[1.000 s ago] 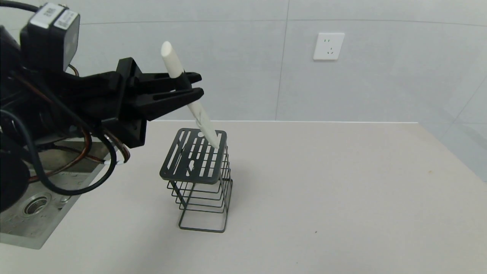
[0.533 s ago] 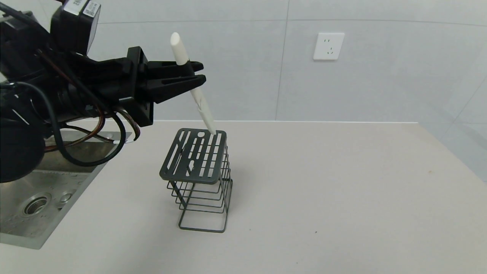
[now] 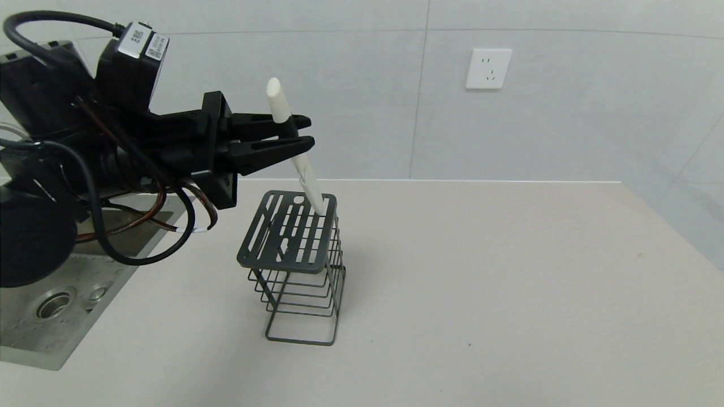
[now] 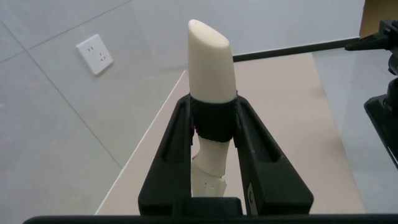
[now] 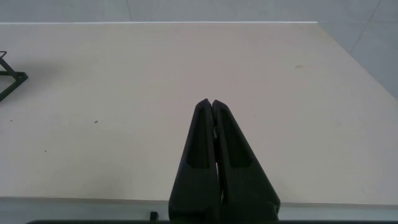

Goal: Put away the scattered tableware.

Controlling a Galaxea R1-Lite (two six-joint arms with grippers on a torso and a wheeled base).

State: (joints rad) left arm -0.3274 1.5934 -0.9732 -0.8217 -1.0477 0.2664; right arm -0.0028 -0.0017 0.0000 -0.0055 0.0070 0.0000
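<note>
Two grippers: left gripper (image 3: 308, 131) grasps a white utensil (image 3: 275, 96) mid-handle, its tip below the fingers at the wire rack (image 3: 283, 237)'s slotted top; right gripper (image 5: 212, 106) is clenched tight.

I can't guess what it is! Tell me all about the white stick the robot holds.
The white utensil is long, slim and smooth, with a slanted top end and a dark band at its middle. The left gripper is shut on that band. It hangs tilted, its lower tip at the slotted top of the dark wire rack; whether it is inside a slot is unclear.
</note>
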